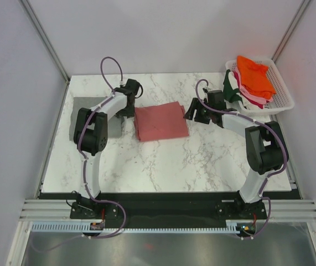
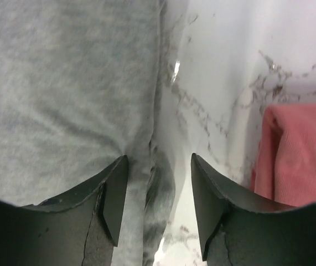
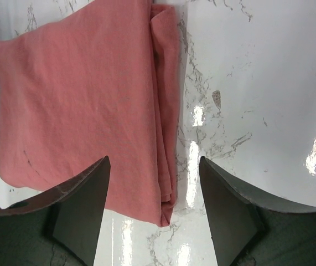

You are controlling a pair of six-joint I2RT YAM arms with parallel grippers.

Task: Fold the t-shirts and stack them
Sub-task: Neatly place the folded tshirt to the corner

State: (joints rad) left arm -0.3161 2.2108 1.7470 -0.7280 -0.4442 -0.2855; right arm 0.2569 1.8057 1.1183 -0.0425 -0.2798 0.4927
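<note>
A folded salmon-pink t-shirt (image 1: 160,122) lies in the middle of the marble table; it also shows in the right wrist view (image 3: 86,105) and at the right edge of the left wrist view (image 2: 299,155). A folded grey t-shirt (image 1: 86,106) lies at the far left, filling the left half of the left wrist view (image 2: 63,88). My left gripper (image 1: 125,113) is open and empty over the grey shirt's right edge (image 2: 159,166). My right gripper (image 1: 193,113) is open and empty just above the pink shirt's right edge and corner (image 3: 153,177).
A white slatted basket (image 1: 282,91) stands at the back right with orange (image 1: 255,75), pink, white and dark green (image 1: 231,88) shirts heaped in it. Grey walls close the table on three sides. The arms' bases sit at the near edge.
</note>
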